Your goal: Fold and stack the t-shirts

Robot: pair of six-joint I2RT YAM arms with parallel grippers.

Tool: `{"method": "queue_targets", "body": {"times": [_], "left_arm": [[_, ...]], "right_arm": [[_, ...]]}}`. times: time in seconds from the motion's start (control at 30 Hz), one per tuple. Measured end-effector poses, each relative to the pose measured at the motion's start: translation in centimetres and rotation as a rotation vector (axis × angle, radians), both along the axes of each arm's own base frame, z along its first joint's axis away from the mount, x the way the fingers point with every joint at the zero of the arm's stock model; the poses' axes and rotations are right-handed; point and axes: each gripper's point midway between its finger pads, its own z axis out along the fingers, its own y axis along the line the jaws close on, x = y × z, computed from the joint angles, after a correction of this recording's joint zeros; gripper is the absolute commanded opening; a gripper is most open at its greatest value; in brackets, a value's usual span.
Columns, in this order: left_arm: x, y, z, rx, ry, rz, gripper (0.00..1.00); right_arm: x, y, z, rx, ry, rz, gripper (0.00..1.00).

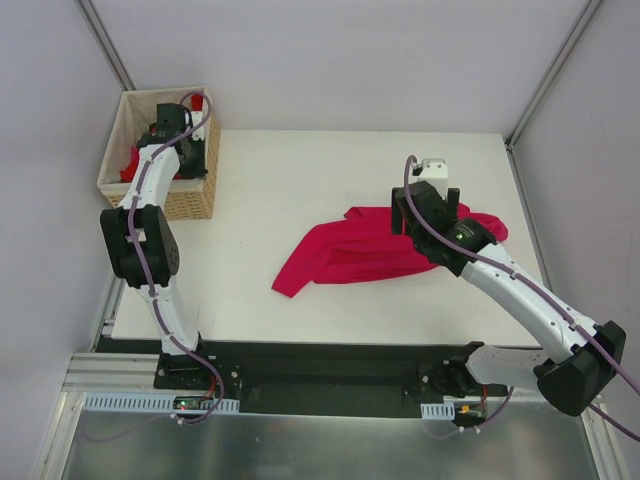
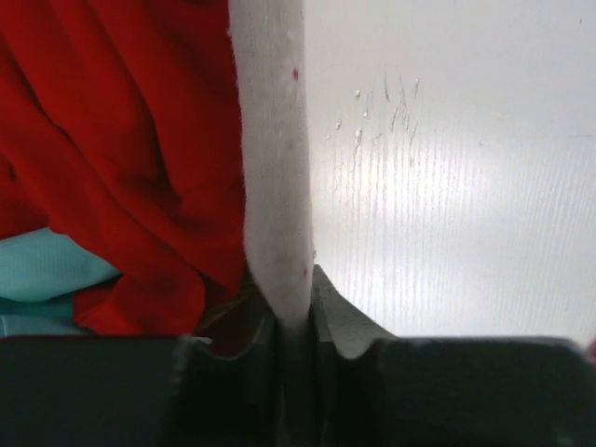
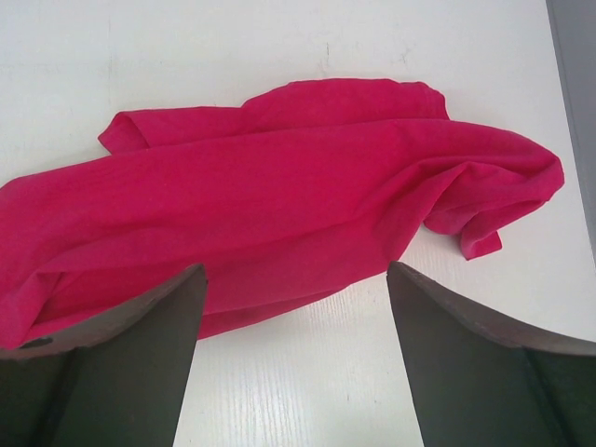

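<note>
Clearly two jobs are open at once. At the far left the wicker basket (image 1: 192,200), coarse woven straw with a pale lining (image 2: 275,140), holds the bright red t-shirts (image 2: 121,158) in a loose, deeply creased heap over something teal (image 2: 47,265). The left pincer (image 2: 293,312) is astride its right rim and closed on the lining's edge, not on shirt cloth. I judge it should let go, shift toward the red folds and pinch one thick ridge only, lest it lift the basket. On the smooth white tabletop (image 1: 300,170) to the right lies the magenta-crimson t-shirt (image 1: 345,250), a soft matte knit rumpled into a long slanted shape with one end bunched. The right pincer (image 3: 293,354) hovers over an edge of it, jaws spread wide with nothing between them. Flattening comes before folding, I think: it should come down on a single hem or sleeve, catch one layer and draw it out gently, since such limp cloth drags and doubles over itself.
</note>
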Motion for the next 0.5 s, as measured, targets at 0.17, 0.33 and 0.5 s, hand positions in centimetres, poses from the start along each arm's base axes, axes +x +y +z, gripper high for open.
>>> {"method": "queue_targets", "body": {"times": [0.17, 0.33, 0.5], "left_arm": [[1.7, 0.8, -0.7, 0.021, -0.043, -0.005, 0.99], [1.7, 1.6, 0.1, 0.023, -0.082, 0.025, 0.99], [0.7, 2.0, 4.5, 0.045, -0.164, 0.076, 0.99]], "right_arm": [[0.1, 0.2, 0.0, 0.006, 0.000, 0.006, 0.82], [0.0, 0.3, 0.0, 0.013, 0.002, 0.014, 0.82], [-0.7, 0.3, 0.9, 0.026, -0.017, 0.027, 0.82]]}}
